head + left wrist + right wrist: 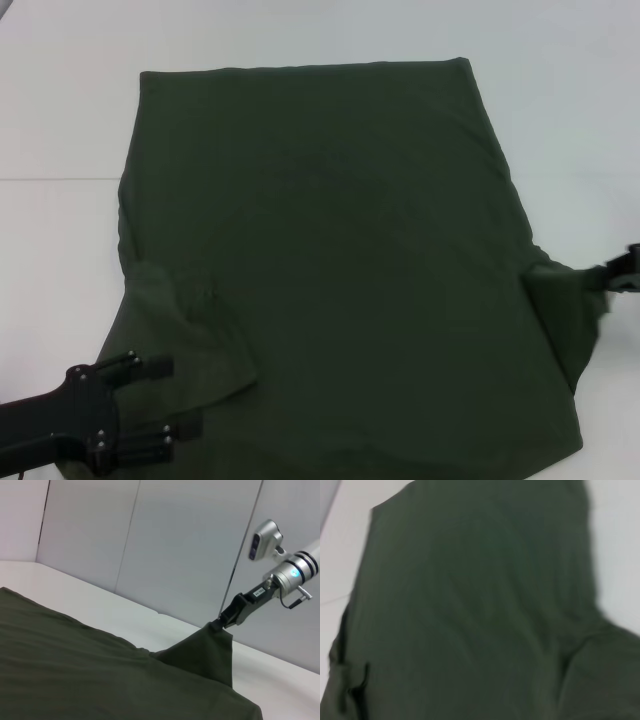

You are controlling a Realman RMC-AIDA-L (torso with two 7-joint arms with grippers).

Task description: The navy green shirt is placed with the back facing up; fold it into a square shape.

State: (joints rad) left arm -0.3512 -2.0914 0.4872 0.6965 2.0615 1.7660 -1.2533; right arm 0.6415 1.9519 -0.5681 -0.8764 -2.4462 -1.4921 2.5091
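Fingers of the left gripper (165, 400) are spread apart, low over the left sleeve, holding nothing. Spread flat on the white table (60, 100) lies the navy green shirt (330, 260). It looks soft, light and floppy, so it will sag when lifted; sleeves and edges are good spots to pinch. On the right, the right gripper (220, 621) is clamped on the right sleeve, lifting it up.
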